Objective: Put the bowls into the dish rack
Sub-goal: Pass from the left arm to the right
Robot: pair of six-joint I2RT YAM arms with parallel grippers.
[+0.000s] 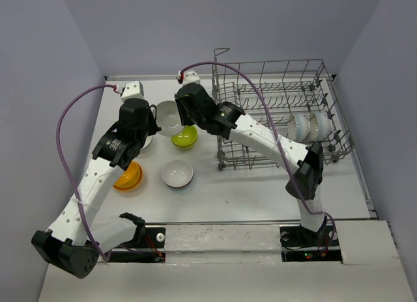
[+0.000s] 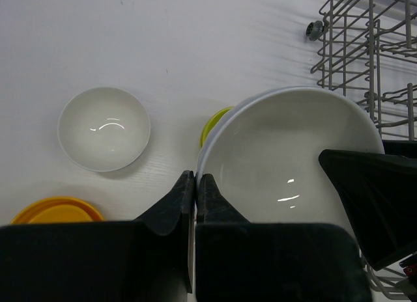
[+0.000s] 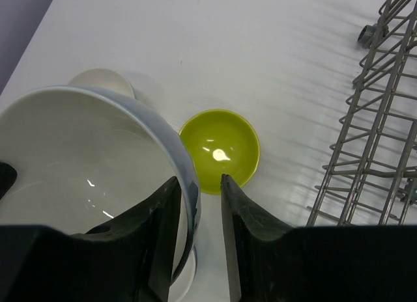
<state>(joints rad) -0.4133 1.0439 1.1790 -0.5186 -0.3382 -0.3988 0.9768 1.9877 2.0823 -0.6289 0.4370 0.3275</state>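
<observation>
Just left of the dish rack [image 1: 260, 94], both arms are meeting over a big bowl [image 2: 287, 152], white inside and blue-grey outside. The left gripper [image 2: 196, 185] is clamping the bowl's rim, its two fingers pressing together with only the thin edge between them. The right gripper [image 3: 199, 179] is reaching in from the dish rack side and straddling the opposite rim. One finger is sitting inside the bowl and the other is standing outside it. Its jaws are standing narrow but not closed, and a sliver of daylight is showing between the outer finger and the bowl's wall.

A lime bowl [image 3: 219, 149] is sitting upright on the white table [image 1: 260, 191], partly under the big bowl and closer to the dish rack than the other loose bowls. A small white bowl [image 2: 104, 128] is resting mouth up, farther from the dish rack and toward the arms' bases. An orange bowl [image 1: 128, 177] is lying farthest left of the dish rack, partly hidden under the left arm.

Inside the dish rack, toward its right end, two pale bowls [image 1: 300, 126] [image 1: 320, 124] are standing on edge side by side among the tines.
</observation>
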